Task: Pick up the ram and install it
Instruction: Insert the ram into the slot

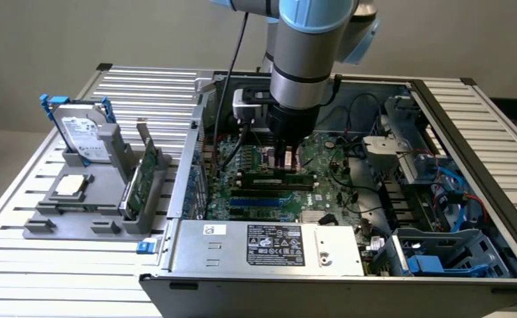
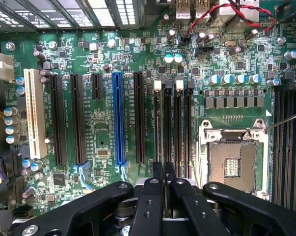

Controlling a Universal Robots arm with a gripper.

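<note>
The gripper [image 1: 287, 161] reaches down into the open computer case [image 1: 347, 265], its fingers [image 2: 159, 183] pinched close together over the motherboard [image 2: 103, 123]. Directly below it in the exterior view lies the ram [image 1: 276, 179]: a slim, long stick of dark green circuit board with a row of black chips, lying level among the black memory slots [image 2: 171, 123]. It looks seated in a slot, though the arm hides the contact point. The fingers seem closed on its upper edge. A holder [image 1: 99, 199] with spare parts stands outside the case, at the exterior view's left
</note>
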